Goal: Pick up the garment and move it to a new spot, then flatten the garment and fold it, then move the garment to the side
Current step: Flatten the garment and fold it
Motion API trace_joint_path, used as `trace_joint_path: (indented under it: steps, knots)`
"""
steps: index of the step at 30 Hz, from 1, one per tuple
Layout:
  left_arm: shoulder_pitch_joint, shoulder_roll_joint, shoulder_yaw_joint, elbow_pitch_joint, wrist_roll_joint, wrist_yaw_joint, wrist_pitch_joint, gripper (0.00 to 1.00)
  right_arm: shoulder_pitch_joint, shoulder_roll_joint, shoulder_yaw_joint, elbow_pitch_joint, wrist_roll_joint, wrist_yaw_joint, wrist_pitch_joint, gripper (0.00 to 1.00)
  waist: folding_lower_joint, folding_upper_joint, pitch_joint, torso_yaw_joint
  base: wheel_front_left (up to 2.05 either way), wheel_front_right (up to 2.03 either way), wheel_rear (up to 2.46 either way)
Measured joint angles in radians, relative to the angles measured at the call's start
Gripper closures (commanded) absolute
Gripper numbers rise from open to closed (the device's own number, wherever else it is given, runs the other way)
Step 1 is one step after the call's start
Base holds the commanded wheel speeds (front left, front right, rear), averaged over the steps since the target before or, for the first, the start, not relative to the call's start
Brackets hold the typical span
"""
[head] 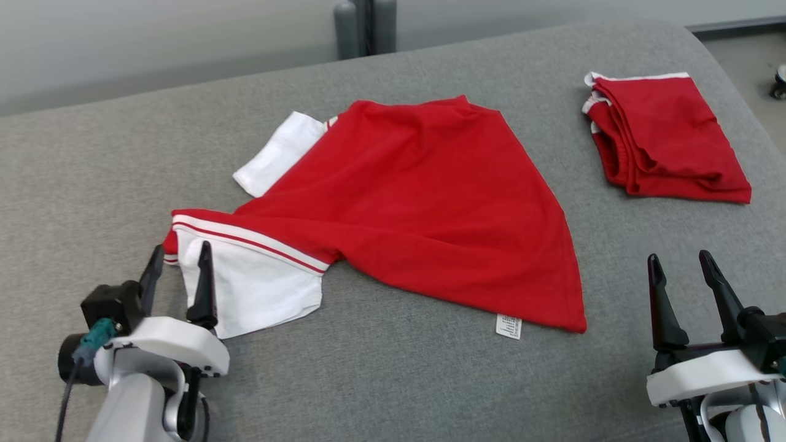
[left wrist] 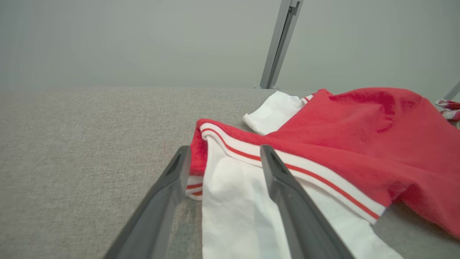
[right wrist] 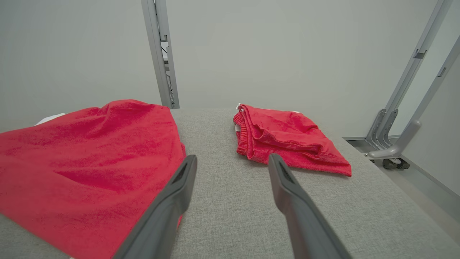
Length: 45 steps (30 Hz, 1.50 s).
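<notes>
Across the middle of the grey surface (head: 92,166) the red-and-white garment (head: 417,202) is spread, its near white sleeve's edge straddled by the parted fingers of the left hand (head: 179,263), while the right hand (head: 680,263) is held open, clear of the cloth.

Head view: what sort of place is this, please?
Probably a robot test room, not a home: a grey padded table holding a red shirt and a folded red garment, a bare wall, and a metal frame on casters.

Grey fabric surface (head: 92,159), red-and-white shirt (head: 424,202) spread, folded red garment (head: 666,138) apart
</notes>
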Motion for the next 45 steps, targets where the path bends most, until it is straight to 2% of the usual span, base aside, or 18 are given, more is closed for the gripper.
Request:
trace_joint_path:
  steps: [6, 13, 21, 34, 45]
  knots:
    - [0.104, -0.051, 0.003, -0.107, 0.026, -0.009, 0.0, 0.0, 0.027, 0.006, -0.006, -0.026, -0.003, 0.0, 0.0, 0.0, 0.0, 0.0, -0.062, 0.045, 0.0, 0.0, 0.0]
    - [0.228, -0.085, -0.011, -0.197, 0.035, -0.008, 0.0, 0.0, 0.076, 0.018, 0.003, -0.061, -0.01, 0.0, 0.0, 0.0, 0.0, 0.0, -0.146, 0.097, 0.0, 0.0, 0.0]
    - [0.337, -0.092, -0.037, -0.268, 0.025, 0.02, 0.0, 0.0, 0.123, 0.03, 0.032, -0.081, 0.001, 0.0, 0.0, 0.0, 0.0, 0.0, -0.217, 0.13, 0.0, 0.0, 0.0]
    - [0.408, -0.093, -0.064, -0.354, -0.014, 0.071, 0.0, 0.0, 0.151, 0.033, 0.052, -0.099, 0.057, 0.0, 0.0, 0.0, -0.0001, 0.0, -0.238, 0.133, 0.0, 0.0, 0.0]
    - [0.413, -0.093, -0.077, -0.372, -0.019, 0.08, 0.0, 0.0, 0.134, 0.034, 0.073, -0.094, 0.06, 0.0, 0.0, 0.0, 0.0, 0.0, -0.242, 0.132, 0.0, 0.0, 0.0]
